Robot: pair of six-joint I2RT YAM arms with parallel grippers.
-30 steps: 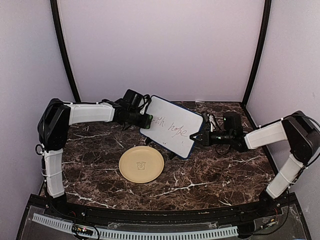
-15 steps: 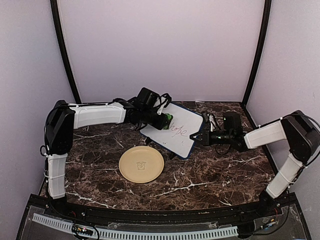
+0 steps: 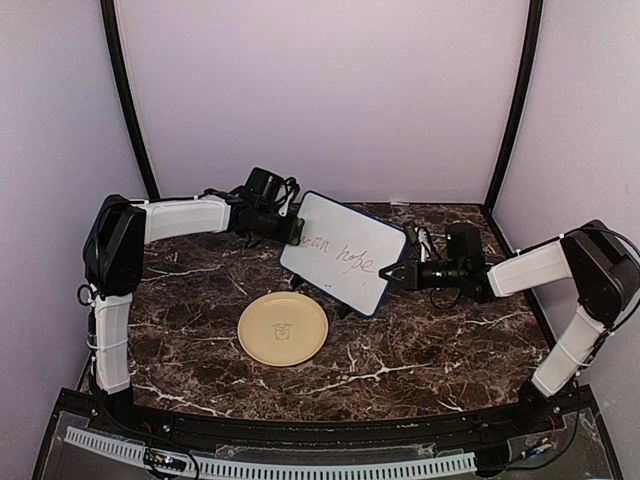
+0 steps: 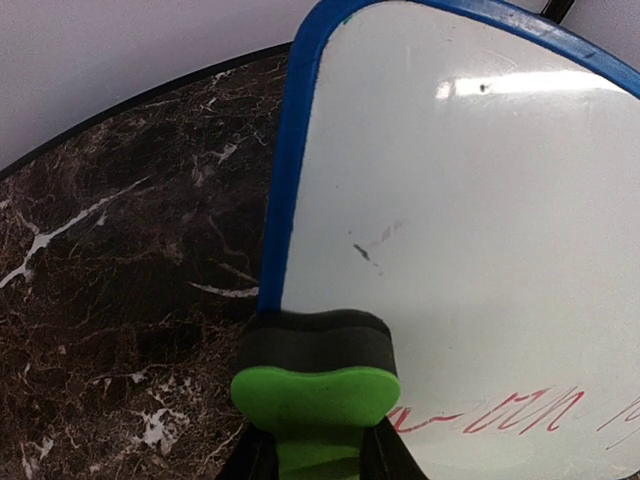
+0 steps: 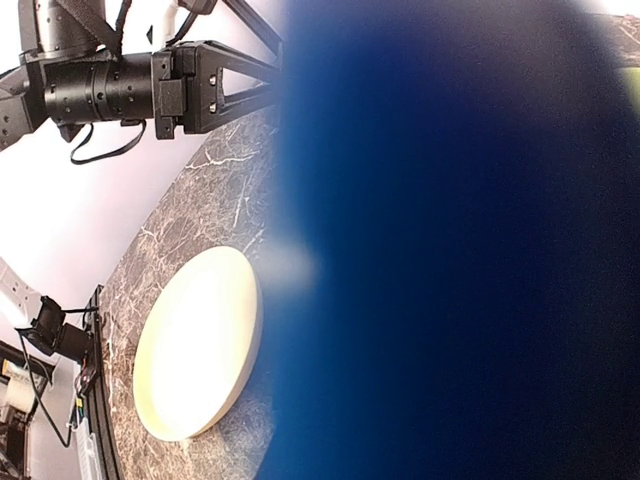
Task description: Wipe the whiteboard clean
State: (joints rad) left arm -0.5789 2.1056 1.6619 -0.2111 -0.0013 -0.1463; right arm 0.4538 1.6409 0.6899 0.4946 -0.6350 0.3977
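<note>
Overhead, the small blue-framed white whiteboard (image 3: 345,258) stands tilted on the dark marble table (image 3: 430,340) behind the round tan plate (image 3: 283,328), with the right gripper (image 3: 392,272) clamped on its right edge. The left wrist view shows the left gripper (image 3: 294,230) squeezing a green bone-shaped eraser (image 4: 315,395) against the board's left edge.

We've got a round tan plate (image 3: 283,328) lying flat on the dark marble table (image 3: 430,345), left of centre and toward the near side, with a small emblem at its middle. White veins run all across that brown stone. Pale lilac walls (image 3: 320,100) close us in, with a black post (image 3: 130,100) in each back corner. A white perforated strip (image 3: 300,468) runs along the near edge.
</note>
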